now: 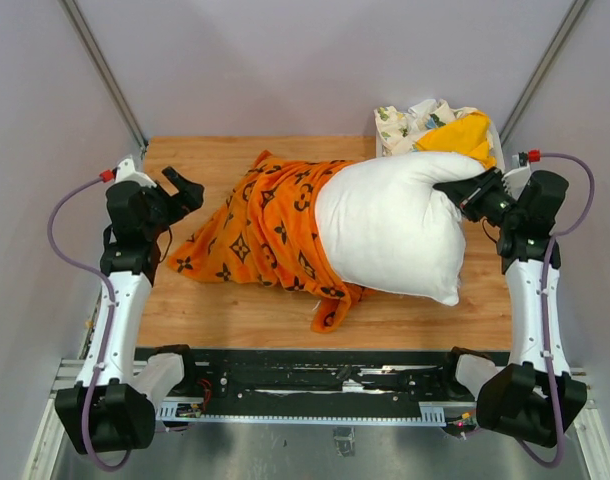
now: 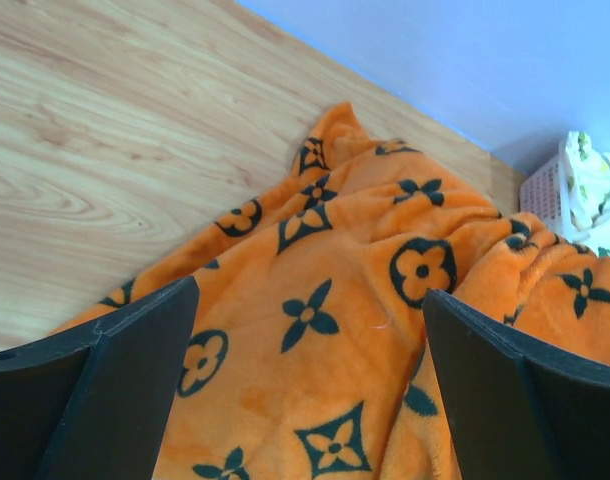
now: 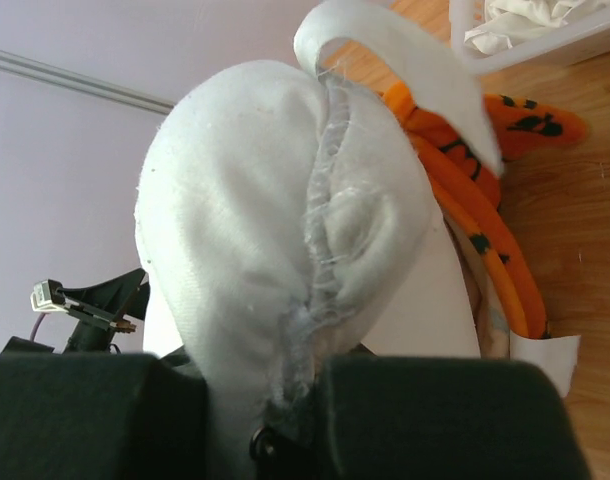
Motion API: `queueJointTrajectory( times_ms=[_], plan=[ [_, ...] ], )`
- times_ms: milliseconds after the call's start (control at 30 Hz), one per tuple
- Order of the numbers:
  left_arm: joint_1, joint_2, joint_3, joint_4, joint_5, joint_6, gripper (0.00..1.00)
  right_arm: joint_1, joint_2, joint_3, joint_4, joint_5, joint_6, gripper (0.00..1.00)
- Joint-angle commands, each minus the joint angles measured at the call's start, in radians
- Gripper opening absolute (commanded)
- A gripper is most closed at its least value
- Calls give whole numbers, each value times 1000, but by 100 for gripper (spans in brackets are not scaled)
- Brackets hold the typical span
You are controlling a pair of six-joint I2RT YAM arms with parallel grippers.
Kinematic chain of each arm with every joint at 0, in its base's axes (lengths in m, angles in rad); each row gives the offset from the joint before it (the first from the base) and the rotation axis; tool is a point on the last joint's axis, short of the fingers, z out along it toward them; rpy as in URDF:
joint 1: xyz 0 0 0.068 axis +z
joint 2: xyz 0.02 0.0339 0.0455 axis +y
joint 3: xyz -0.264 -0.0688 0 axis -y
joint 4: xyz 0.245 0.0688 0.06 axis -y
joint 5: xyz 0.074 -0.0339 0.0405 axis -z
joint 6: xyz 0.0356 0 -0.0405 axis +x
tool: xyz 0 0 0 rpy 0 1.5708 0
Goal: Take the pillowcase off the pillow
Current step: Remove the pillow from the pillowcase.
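The orange pillowcase [image 1: 270, 230] with black flower motifs lies crumpled on the left half of the wooden table and still wraps the left end of the white pillow [image 1: 390, 225]. Most of the pillow sticks out to the right. My right gripper [image 1: 465, 193] is shut on the pillow's seamed end [image 3: 315, 260] and holds it up. My left gripper [image 1: 185, 187] is open and empty, hovering just left of the pillowcase; the orange fabric [image 2: 315, 340] fills the gap between its fingers [image 2: 105, 390] in the left wrist view.
A white basket [image 1: 383, 130] at the back right corner holds a white floral-print cloth [image 1: 410, 122] and a plain yellow-orange cloth [image 1: 460, 135]. Bare wood [image 1: 185, 310] shows at the front left. Grey walls stand close on both sides.
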Motion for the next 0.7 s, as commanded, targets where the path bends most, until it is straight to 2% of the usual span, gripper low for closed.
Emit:
queueJointTrajectory(
  times_ms=[0, 33, 167, 367, 467, 533, 600, 633, 667],
  plan=[
    [7, -60, -12, 55, -56, 9, 99, -20, -40, 29, 73, 44, 3, 1],
    [21, -47, -13, 77, -38, 9, 99, -29, -35, 21, 86, 37, 18, 1],
    [102, 134, 38, 149, 195, -64, 99, -32, -19, -8, 146, 6, 70, 1],
    [102, 460, 66, 287, 223, -67, 99, -31, -20, 2, 117, -7, 40, 1],
    [100, 640, 75, 328, 366, -36, 99, -27, -17, -7, 115, -4, 38, 1],
    [90, 705, 3, 461, 439, -71, 97, -20, -6, -14, 122, -6, 43, 1],
    [73, 741, -60, 554, 446, -90, 91, -12, 4, -16, 136, -11, 52, 1],
    [66, 756, -79, 580, 448, -87, 83, -7, 9, -15, 144, -15, 53, 1],
    [59, 767, -94, 594, 454, -79, 67, -2, 13, -8, 144, -18, 49, 1]
  ],
)
